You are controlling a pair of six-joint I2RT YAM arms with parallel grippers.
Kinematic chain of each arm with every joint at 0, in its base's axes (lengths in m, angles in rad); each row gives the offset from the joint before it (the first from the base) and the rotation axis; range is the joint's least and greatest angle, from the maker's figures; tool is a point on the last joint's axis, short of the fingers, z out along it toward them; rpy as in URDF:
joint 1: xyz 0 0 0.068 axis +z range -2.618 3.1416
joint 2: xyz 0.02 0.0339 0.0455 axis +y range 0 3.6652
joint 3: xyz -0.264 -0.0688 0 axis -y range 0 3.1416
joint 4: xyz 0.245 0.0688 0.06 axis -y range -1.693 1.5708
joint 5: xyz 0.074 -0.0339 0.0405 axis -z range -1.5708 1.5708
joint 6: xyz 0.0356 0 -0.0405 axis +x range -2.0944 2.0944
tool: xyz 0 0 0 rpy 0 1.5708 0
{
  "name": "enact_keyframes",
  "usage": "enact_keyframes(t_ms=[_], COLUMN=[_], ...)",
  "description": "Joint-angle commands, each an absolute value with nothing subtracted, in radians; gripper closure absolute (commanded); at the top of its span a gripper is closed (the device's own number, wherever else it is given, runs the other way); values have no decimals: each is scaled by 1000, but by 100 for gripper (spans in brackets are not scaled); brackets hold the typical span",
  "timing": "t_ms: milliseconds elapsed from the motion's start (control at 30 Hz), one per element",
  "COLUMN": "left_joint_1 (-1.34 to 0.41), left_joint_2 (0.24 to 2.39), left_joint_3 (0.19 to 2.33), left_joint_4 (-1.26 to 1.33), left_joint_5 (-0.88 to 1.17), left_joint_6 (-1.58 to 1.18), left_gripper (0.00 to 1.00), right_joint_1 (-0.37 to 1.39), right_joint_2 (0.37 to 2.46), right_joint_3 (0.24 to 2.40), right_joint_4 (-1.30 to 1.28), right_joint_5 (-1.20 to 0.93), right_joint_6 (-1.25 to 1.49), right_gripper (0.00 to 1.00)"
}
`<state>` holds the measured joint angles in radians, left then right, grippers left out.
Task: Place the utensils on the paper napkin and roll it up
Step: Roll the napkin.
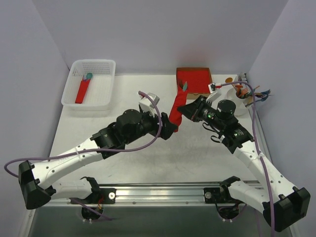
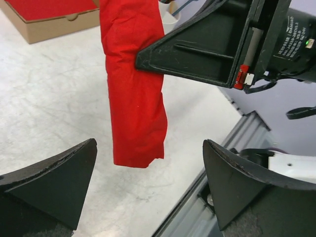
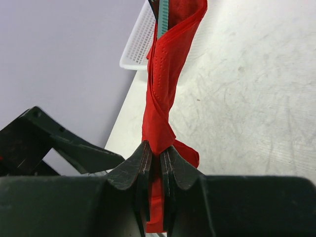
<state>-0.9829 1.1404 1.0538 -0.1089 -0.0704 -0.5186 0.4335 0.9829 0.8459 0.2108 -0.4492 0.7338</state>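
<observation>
Basket [image 1: 94, 62] at far left of table [image 1: 173, 158], one roll [image 1: 82, 91] lying in it. Box [image 1: 193, 69] far centre; cup [image 1: 236, 102] just right of it. Rolled napkin [image 1: 176, 109] before the box, between left gripper [image 1: 170, 127] and right gripper [image 1: 182, 111].

The arms [image 1: 74, 155] are white with black joints, trailed by purple cables [image 1: 140, 148]. The left gripper [image 2: 149, 143] has black wedge fingers [image 2: 54, 182].
</observation>
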Motion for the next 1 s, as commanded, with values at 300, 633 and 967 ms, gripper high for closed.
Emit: enact_keyframes(t_ms=[300, 633, 967], left_joint_1=[-1120, -1126, -1100], left_joint_2=[1310, 1338, 1353], left_joint_3=[1212, 1220, 1253], left_joint_4=[-190, -117, -91], left_joint_5=[-514, -542, -486], left_joint_6=[-362, -327, -333], left_gripper=[2, 1, 2], right_joint_1=[454, 457, 457], right_joint_2=[980, 985, 988], right_joint_3=[861, 850, 847], right_joint_4=[261, 267, 278], right_joint_5=[-348, -342, -345], right_joint_6=[753, 755, 759], right_gripper=[100, 100, 100])
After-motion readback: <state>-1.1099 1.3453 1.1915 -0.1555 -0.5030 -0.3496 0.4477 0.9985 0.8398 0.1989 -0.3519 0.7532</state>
